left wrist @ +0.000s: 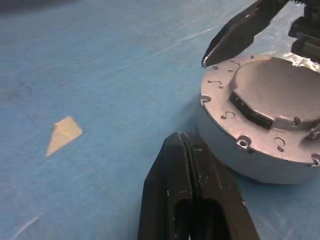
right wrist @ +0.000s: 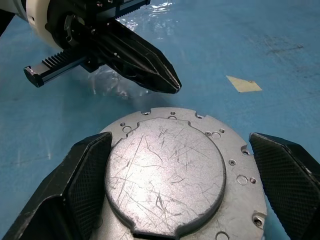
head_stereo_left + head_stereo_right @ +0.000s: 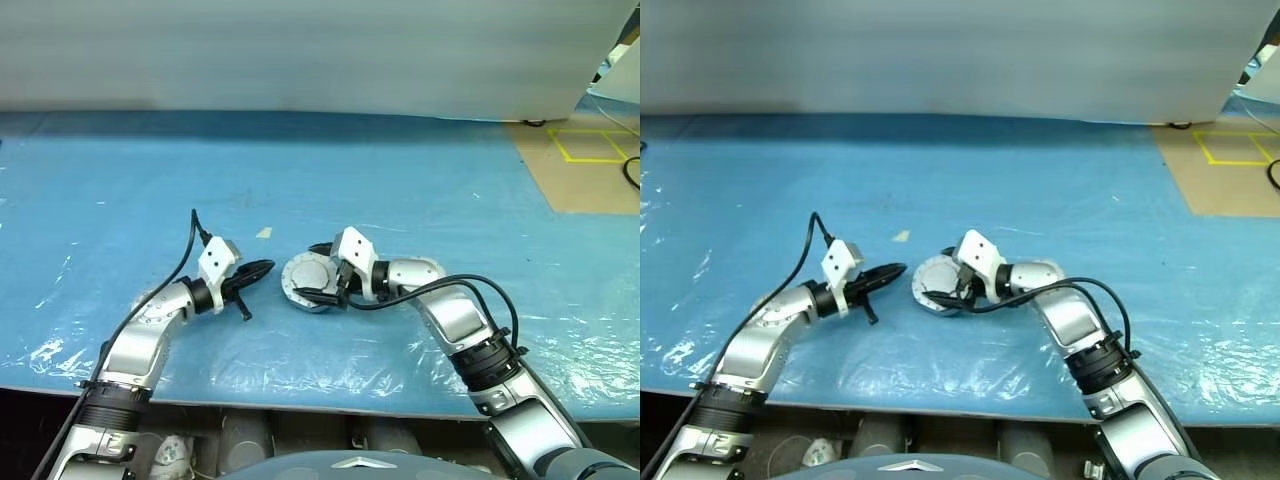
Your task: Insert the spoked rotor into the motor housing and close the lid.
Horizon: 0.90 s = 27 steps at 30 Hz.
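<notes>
Since the lid (image 2: 167,172) already sits plain face up on the motor housing (image 1: 250,160), the job looks close to finished, as far as these views can tell. Nearest, the right end effector (image 2: 175,195) stands released, its two fingers (image 2: 75,190) spread wide on either side of the closed drum; whether they touch its rim I cannot tell. Neither the copper windings nor the spoked rotor can be seen, so the rotor is presumably inside under the lid, though that is a judgement, not something visible. Just beyond the drum from the right end effector, the left end effector (image 3: 256,270) is clenched with nothing in it, its tip pointing at the housing's edge and just short of it. Farther off past both, a small scrap of tape (image 3: 263,233) lies alone on the blue-covered desk (image 3: 400,170). What may remain is a check that the lid is seated flat all round, perhaps a final press, then drawing both arms away.
</notes>
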### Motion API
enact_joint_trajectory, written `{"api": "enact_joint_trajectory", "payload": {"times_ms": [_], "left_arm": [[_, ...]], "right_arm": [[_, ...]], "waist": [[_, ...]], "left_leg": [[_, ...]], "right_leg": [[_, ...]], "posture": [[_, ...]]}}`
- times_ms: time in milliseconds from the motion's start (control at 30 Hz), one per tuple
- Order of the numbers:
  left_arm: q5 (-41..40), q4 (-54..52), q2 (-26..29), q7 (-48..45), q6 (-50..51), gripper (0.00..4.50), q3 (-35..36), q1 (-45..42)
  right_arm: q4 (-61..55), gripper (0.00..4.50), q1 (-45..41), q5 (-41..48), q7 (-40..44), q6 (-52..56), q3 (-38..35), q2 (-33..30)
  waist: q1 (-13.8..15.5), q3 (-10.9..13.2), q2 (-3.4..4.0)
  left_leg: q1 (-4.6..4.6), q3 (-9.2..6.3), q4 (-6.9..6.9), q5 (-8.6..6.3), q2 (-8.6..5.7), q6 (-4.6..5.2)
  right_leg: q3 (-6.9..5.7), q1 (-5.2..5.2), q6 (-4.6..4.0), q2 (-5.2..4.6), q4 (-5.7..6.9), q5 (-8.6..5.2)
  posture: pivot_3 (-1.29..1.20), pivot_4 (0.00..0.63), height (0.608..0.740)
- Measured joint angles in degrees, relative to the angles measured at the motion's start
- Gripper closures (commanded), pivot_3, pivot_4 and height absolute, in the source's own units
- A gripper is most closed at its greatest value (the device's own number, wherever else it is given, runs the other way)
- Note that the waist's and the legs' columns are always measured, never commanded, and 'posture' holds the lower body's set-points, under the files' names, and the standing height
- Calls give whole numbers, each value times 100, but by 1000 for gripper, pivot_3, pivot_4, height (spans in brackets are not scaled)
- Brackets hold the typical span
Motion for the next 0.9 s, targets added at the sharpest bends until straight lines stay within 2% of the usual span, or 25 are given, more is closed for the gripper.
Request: {"api": "enact_joint_trajectory", "payload": {"times_ms": [633, 900], "left_arm": [[1, 149, 41, -6, -127, 4500, 72, -33], [2, 150, 23, -2, -127, 4500, 72, -34]], "right_arm": [[442, 342, -4, -335, -227, -1165, -6, 132], [-110, 342, 106, 610, 315, 170, -147, 213]], "waist": [[3, 1, -3], [0, 1, -3]], "left_leg": [[-16, -1, 1, 0, 0, 0], [-16, -4, 0, 2, 2, 3]], "right_leg": [[-2, -14, 2, 1, 2, 1], [-6, -14, 2, 1, 7, 2]], "posture": [[0, 150, 740], [0, 150, 740]]}}
